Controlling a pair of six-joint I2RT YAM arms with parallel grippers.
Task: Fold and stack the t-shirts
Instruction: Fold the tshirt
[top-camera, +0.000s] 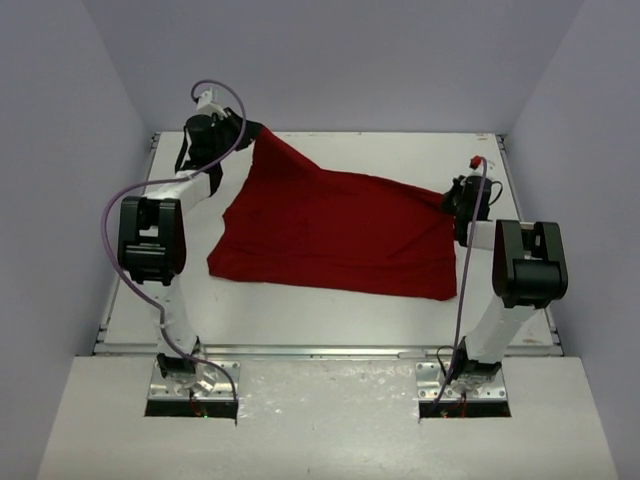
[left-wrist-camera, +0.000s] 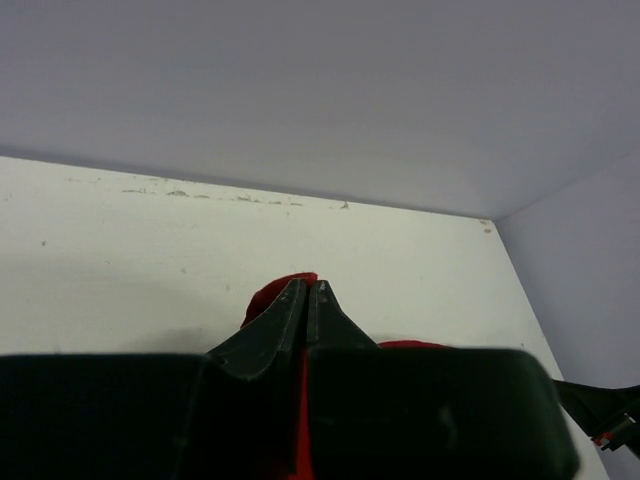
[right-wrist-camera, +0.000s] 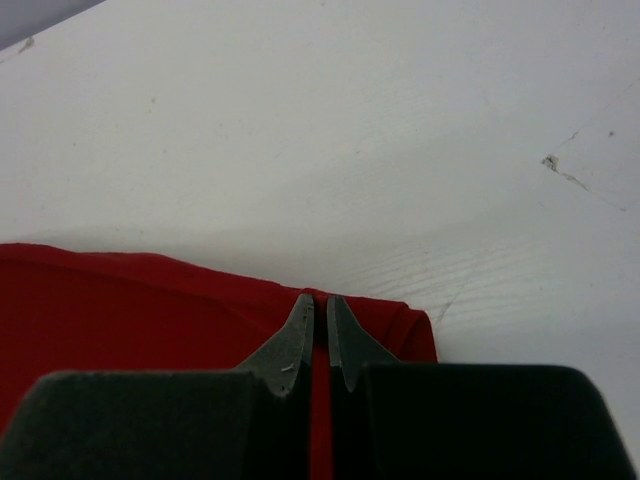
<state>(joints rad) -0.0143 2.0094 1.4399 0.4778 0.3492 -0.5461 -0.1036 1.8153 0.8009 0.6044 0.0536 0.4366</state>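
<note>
Two grips: left hand (left-wrist-camera: 305, 286) is pinching a t-shirt (top-camera: 340, 230) corner, lifting it off the surface (top-camera: 400, 150); right hand (right-wrist-camera: 320, 300) is clamping the opposite edge, probably stretching it for folding.

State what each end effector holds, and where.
Both hold the t-shirt: left end effector pinches its raised far-left corner, right end effector its far-right corner.

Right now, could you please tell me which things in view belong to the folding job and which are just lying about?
Job:
red t-shirt
left gripper, shut on its far corner
right gripper, shut on its right side

Not the job:
white table
purple cable
</note>
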